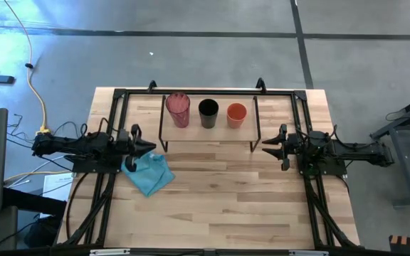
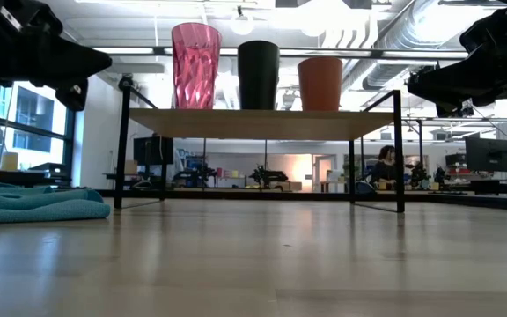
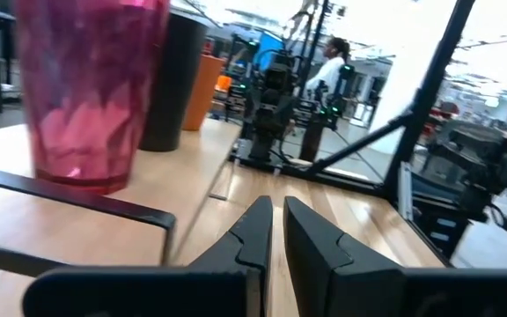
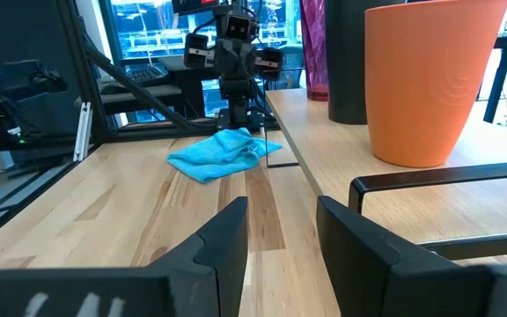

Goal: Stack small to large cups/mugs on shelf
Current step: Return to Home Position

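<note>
Left gripper (image 1: 146,148) hovers off the left end of the shelf (image 1: 208,135), empty, fingers nearly together with only a slit between them. Teal cloth (image 1: 149,173) lies bunched on the table (image 1: 219,206) just beside it. The shelf, at the table's far side, carries 3 cups in 1 row, upright and apart: pink tumbler (image 1: 179,109), black cup (image 1: 208,112), orange cup (image 1: 236,114). Left wrist view cuts off the tumbler's rim, and the black cup hides most of the orange one. Right gripper (image 1: 267,148) hovers off the shelf's right end, empty, fingers clearly apart. Low view shows both grippers as dark shapes cropped at the edges, fingers unreadable. Person (image 2: 383,167) in the far room, too small to make out.
</note>
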Controlling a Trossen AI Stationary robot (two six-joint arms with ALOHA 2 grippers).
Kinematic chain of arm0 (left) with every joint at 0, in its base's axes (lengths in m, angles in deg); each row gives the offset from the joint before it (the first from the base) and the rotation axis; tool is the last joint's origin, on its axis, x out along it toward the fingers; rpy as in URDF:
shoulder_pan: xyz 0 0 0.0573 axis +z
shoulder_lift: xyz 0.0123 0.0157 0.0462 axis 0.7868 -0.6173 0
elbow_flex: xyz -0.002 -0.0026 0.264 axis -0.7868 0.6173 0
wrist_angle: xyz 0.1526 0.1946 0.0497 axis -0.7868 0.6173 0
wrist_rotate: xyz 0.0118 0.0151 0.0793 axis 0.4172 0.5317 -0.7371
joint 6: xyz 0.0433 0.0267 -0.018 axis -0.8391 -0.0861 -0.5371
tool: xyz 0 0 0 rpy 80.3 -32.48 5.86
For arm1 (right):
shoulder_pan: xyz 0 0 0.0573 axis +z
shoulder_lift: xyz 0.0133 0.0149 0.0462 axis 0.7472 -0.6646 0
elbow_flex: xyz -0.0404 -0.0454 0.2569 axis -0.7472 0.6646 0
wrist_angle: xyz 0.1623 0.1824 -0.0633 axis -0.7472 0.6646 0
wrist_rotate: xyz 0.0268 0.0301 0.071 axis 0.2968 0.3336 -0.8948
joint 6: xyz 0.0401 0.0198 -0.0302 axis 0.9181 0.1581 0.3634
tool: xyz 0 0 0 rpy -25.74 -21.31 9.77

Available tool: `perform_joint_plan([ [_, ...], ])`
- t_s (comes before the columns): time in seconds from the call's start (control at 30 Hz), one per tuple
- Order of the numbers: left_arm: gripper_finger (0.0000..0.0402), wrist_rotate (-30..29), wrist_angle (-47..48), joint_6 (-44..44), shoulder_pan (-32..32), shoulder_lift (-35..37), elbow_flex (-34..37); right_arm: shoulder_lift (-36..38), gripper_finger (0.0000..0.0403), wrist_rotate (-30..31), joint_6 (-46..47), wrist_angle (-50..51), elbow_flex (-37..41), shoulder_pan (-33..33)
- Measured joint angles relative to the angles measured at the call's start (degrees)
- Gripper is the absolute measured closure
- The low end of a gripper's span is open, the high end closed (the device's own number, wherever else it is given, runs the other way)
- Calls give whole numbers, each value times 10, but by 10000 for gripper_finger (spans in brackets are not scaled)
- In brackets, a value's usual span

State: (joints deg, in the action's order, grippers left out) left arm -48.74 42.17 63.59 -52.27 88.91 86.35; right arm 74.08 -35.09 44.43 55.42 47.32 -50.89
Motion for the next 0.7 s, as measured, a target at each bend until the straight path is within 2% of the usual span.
perform_joint_plan([
  [0.13,378,27,5,-16,0,0,0,0,274,0,0,0,0,0],
  [0.37,378,93,12,-133,0,0,0,0,274,0,0,0,0,0],
  [0.57,378,92,17,-205,0,0,0,0,274,0,0,0,0,0],
  [0.7,378,89,11,-214,1,0,0,0,274,0,0,0,0,0],
])
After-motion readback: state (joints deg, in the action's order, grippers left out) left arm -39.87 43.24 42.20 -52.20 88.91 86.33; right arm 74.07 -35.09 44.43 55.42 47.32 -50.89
